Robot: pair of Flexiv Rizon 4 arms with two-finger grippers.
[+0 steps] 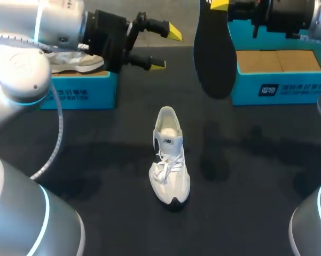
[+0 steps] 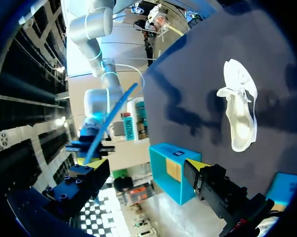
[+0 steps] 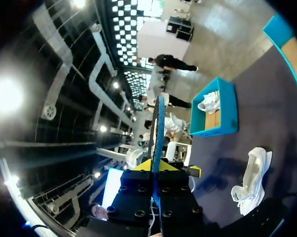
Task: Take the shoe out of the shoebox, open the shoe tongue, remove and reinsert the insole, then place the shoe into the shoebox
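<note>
One white shoe (image 1: 170,160) stood on the dark worktop (image 1: 96,160) between the left shoebox (image 1: 80,96) and the right shoebox (image 1: 280,88), outside both. The right pincer (image 1: 219,4) clamped the dark insole (image 1: 214,53), which hung above the worktop. The left pincer (image 1: 165,48) gaped wide and empty near the left shoebox.

Open dark table (image 1: 96,160) left and right of the shoe (image 1: 169,157) at centre frame, also at lower middle. Blocked at upper left by a shoebox (image 1: 80,88) and the left gripper (image 1: 166,48), spread wide, beside it; at upper right by a second shoebox (image 1: 280,80), insole (image 1: 214,53) hanging before it.
</note>
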